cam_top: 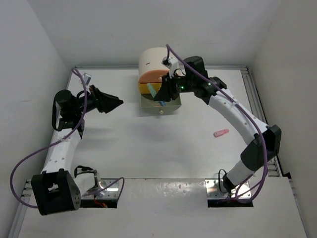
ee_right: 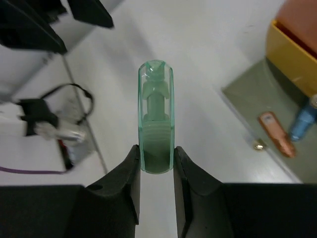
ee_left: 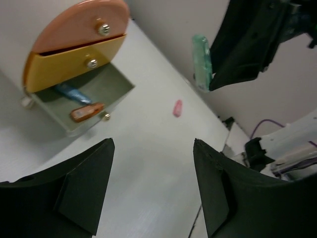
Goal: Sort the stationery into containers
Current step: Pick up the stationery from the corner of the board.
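**Task status: partly complete.**

1. Nearest the arm bases, one pink capsule piece (cam_top: 221, 133) lies loose on the table (cam_top: 124, 148). It is well apart from the cabinet and from both grippers. This piece is not yet sorted.

2. The left gripper (ee_left: 153, 148) hangs over bare table to the left of the cabinet. Its fingers stand wide apart with nothing between them.

3. The right gripper (ee_right: 156, 156) is clamped on a green capsule piece (ee_right: 156, 114). The grip is at the lower end, and most of the piece projects past the fingertips. The piece is in the air near the front of the cabinet. The right wrist view shows it beside the open drawer. Whether it is directly over the drawer cannot be told. This piece is judged to be in transit.

4. The bottom drawer (ee_left: 116, 82), grey-green, is pulled out. A blue piece (ee_left: 72, 92) and an orange piece (ee_left: 86, 112) lie in it, near each other. Both count as sorted.

5. Above it sit the orange-yellow drawer (ee_left: 74, 67) and the peach drawer (ee_left: 79, 27), set in the cream cabinet (cam_top: 151, 59). Their contents are hidden.

**Left to do, as judged:** release the green piece into a drawer, then collect the pink piece.
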Robot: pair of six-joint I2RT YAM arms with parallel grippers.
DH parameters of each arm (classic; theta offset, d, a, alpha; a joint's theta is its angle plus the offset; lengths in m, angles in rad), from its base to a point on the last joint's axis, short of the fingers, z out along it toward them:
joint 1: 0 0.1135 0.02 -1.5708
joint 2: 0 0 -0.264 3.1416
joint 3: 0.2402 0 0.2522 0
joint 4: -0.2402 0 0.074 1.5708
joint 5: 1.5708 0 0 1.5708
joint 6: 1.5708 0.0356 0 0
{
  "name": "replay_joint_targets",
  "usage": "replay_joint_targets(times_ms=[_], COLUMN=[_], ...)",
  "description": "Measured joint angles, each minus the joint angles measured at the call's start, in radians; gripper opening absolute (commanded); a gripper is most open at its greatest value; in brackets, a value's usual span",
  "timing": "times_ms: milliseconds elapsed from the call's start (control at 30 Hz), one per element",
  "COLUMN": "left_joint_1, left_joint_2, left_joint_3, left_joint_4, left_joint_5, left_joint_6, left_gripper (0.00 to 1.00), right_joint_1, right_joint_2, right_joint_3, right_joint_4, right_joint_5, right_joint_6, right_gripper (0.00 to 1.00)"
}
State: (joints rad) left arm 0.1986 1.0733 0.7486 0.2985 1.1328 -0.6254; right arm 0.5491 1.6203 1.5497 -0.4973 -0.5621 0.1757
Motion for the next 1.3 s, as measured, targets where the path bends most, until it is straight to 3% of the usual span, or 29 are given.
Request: replay_joint_targets(times_ms=[267,467,667,867,1133,1200,1233,1300], left_joint_1=[-0.164,-0.280,-0.309,-0.331,-0.344,-0.344,-0.344,-0.347], left_joint_2=[0.001,0.053,0.090,0.091,0.106,0.106,0.106,0.106], left_joint_3=[0.003,0.006,0.005,0.005,-0.009,-0.009,-0.008,0.008], left_joint_4=[0.223,0.336,0.486,0.613,0.621,0.603,0.593,0.538], left_joint_5=[-0.055,-0.109,-0.134,-0.161,-0.171,-0.171,-0.171,-0.166], left_joint_6=[-0.303,-0.422,-0.527,-0.587,-0.591,-0.582,-0.578,-0.535], left_gripper=[0.76,0.76,0.74,0.63,0.40,0.34,0.32,0.26], right_joint_1=[0.016,0.040,0.051,0.057,0.058,0.058,0.058,0.055], right_joint_2=[0.000,0.005,0.020,0.033,0.034,0.034,0.034,0.040], right_joint_3=[-0.005,-0.021,-0.048,-0.060,-0.061,-0.061,-0.062,-0.063], right_joint_4=[0.170,0.261,0.325,0.356,0.381,0.385,0.384,0.378], right_joint_5=[-0.185,-0.246,-0.289,-0.314,-0.328,-0.328,-0.328,-0.323], right_joint_6=[0.354,0.472,0.542,0.576,0.593,0.592,0.588,0.588], right_gripper=[0.00,0.00,0.00,0.00,0.00,0.11,0.37,0.58])
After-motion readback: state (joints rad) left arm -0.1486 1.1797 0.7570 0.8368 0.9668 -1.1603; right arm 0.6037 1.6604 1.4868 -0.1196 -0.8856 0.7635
